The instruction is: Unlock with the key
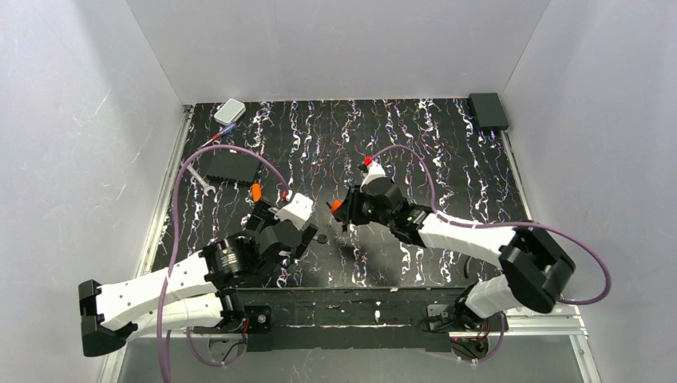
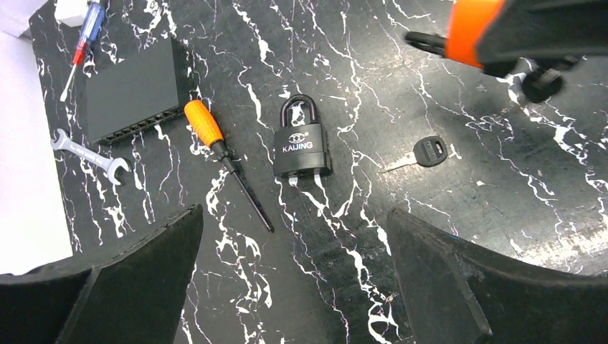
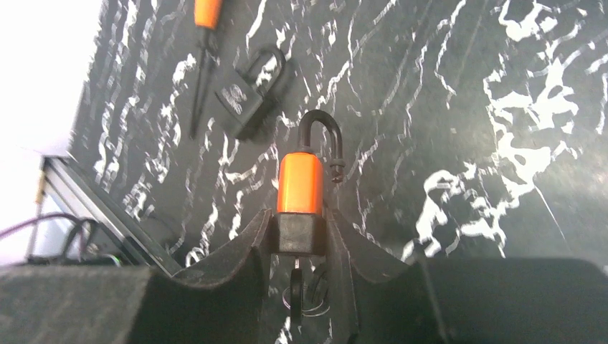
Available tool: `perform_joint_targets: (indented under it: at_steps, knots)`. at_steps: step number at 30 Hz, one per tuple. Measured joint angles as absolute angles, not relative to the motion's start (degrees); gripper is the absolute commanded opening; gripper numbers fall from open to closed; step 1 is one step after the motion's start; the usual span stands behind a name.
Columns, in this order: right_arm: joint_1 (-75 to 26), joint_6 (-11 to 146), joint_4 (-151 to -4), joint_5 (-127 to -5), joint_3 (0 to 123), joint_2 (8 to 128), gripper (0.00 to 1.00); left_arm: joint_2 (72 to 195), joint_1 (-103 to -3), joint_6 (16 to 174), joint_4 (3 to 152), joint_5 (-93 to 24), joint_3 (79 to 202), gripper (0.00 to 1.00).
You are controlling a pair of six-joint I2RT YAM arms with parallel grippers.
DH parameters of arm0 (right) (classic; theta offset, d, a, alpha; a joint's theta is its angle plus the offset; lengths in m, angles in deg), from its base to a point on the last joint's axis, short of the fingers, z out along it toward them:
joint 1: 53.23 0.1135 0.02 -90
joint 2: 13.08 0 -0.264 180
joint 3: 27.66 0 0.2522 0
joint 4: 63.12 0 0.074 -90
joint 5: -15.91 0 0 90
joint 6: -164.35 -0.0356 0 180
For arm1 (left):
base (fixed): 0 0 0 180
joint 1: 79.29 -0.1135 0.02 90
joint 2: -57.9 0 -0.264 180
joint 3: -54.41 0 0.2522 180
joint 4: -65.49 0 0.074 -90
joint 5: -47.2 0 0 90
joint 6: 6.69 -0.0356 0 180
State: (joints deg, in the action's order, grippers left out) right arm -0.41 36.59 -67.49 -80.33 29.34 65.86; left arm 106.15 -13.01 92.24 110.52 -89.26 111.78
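Orange cylindrical padlock (image 3: pixel 300 183) in right gripper (image 3: pixel 300 218).

I count two keys (image 2: pixel 430 151), one wrench (image 2: pixel 89 153), two screwdrivers (orange screwdriver (image 2: pixel 204 123), small screwdriver (image 2: pixel 87 29)) and two padlocks (dark padlock (image 2: pixel 302 149), orange padlock (image 3: pixel 300 183)).

The black white-veined surface (image 2: pixel 373 79) carried a KAIJING padlock (image 2: pixel 302 147); the key (image 2: pixel 429 152) lay near its right, an orange-handled screwdriver (image 2: pixel 208 127) just left, a wrench (image 2: pixel 89 152) and black box (image 2: pixel 133 89) farther left.
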Motion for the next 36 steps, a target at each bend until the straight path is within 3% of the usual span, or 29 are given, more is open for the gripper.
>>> perform_joint_targets:
  at_steps: [14, 36]
  knots:
    - [-11.2, 22.5, -51.8, -64.0, 37.0, 89.3, 0.01, 96.3, -12.4, 88.9, 106.5, -89.8, 110.7, 0.99]
    - [-19.5, 22.4, -46.8, -56.5, 42.2, 98.0, 0.01, 98.0, -12.4, 89.3, 106.7, -89.7, 110.7, 0.99]
